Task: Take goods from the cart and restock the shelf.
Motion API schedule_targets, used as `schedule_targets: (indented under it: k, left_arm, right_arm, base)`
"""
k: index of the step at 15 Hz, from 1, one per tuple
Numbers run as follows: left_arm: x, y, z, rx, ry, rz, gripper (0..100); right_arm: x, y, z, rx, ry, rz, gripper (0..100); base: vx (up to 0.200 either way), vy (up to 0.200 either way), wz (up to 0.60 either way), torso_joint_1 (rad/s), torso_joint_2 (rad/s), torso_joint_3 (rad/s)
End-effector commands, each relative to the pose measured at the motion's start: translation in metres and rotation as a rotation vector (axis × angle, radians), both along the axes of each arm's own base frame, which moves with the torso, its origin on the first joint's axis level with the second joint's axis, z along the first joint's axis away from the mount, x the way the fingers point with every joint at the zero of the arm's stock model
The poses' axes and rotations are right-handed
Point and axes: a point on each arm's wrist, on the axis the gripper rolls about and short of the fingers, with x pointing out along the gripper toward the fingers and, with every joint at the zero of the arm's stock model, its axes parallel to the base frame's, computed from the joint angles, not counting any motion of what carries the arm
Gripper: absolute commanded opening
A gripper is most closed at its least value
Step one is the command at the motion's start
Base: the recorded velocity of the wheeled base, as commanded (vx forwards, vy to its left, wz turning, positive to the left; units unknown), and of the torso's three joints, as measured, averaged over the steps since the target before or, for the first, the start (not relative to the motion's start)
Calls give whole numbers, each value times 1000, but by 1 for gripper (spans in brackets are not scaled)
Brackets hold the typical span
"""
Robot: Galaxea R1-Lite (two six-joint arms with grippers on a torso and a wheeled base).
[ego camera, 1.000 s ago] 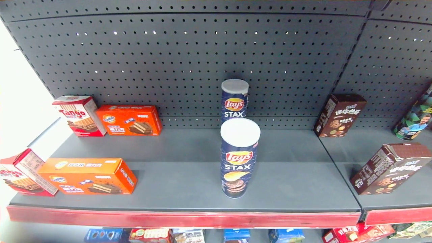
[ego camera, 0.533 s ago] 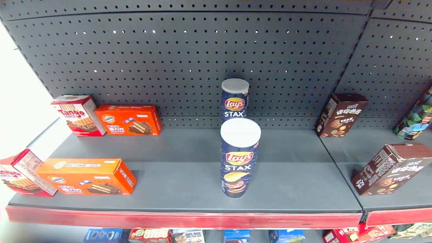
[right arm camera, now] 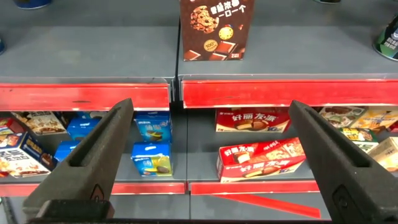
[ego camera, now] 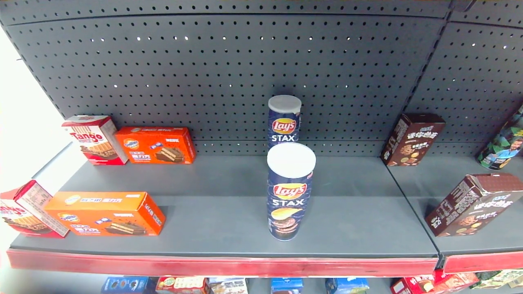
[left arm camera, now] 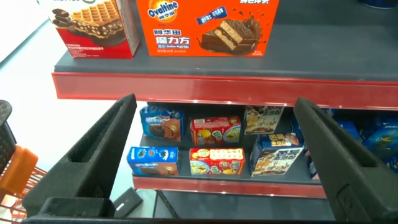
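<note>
Two dark blue chip cans stand on the grey shelf point(ego camera: 229, 228), one at the front middle point(ego camera: 289, 192) and one behind it by the pegboard point(ego camera: 284, 120). Orange cake boxes point(ego camera: 107, 213) point(ego camera: 157, 145) and red wafer boxes point(ego camera: 94, 139) point(ego camera: 22, 210) sit at the left, brown cookie boxes point(ego camera: 410, 139) point(ego camera: 470, 203) at the right. My left gripper point(left arm camera: 216, 102) hangs open and empty below the shelf's red front edge point(left arm camera: 249, 86), facing the small snack boxes on the lower shelf. My right gripper point(right arm camera: 211, 107) is open and empty, facing a brown cookie box point(right arm camera: 211, 28).
A lower shelf point(left arm camera: 236, 183) holds several small snack boxes, blue cookie packs point(right arm camera: 152, 158) and red boxes point(right arm camera: 261, 158). An orange and black part of the cart point(left arm camera: 15, 177) shows beside the left gripper. A green can point(ego camera: 500, 149) stands far right.
</note>
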Motion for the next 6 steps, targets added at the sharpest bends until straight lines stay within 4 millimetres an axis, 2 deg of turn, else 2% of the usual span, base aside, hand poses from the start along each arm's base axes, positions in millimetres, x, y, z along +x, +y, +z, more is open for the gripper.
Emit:
schedule_targets:
  k: [1,6]
  left_arm:
    - [0,0,0,0,1,1,100]
    - [0,0,0,0,1,-1,100]
  right_arm:
    - [0,0,0,2,1,1,100]
    - [0,0,0,5,1,0,100]
  base:
    - [0,0,0,0,0,0]
    - [0,0,0,0,0,0]
